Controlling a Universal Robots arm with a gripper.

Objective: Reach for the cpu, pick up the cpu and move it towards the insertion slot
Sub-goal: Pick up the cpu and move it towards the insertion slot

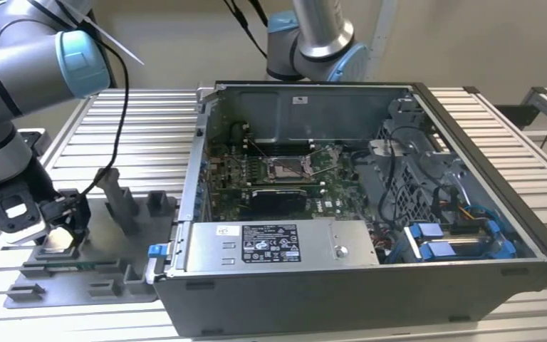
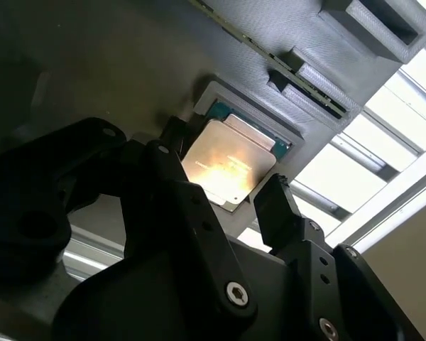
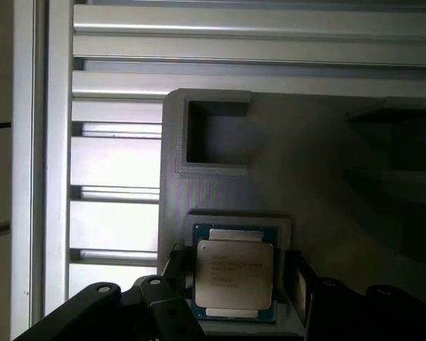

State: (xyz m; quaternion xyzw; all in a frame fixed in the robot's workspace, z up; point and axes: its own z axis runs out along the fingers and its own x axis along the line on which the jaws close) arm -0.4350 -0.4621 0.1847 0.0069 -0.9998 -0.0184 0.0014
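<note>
Black tool is straddling silvery square cpu, spread wide | exterior view is showing shiny-framed insertion slot | slatted metal counter is carrying both.

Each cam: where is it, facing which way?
Exterior view: off the arm, looking down on open computer case, insertion slot and tray; arm and hand at the exterior view's left.
First wrist view: on the wrist, straight down onto the cpu; hand straddles it.
Second wrist view: on the wrist, oblique onto the same cpu; hand's black links in front.
Shared: both wrist views show cpu, tray, hand.
</note>
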